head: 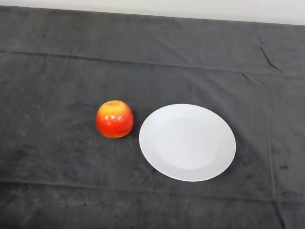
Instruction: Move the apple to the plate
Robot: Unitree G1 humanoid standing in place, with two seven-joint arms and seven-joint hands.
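A red and yellow apple (pixel 114 119) stands upright on the dark cloth, a little left of the middle of the head view. Just to its right lies a round white plate (pixel 187 141) with nothing on it. A narrow strip of cloth separates the apple from the plate's left rim; the two do not touch.
The dark cloth (pixel 57 71) covers the whole table, with a few creases near the far right and a fold line across the back. A pale wall strip (pixel 190 8) runs along the table's far edge.
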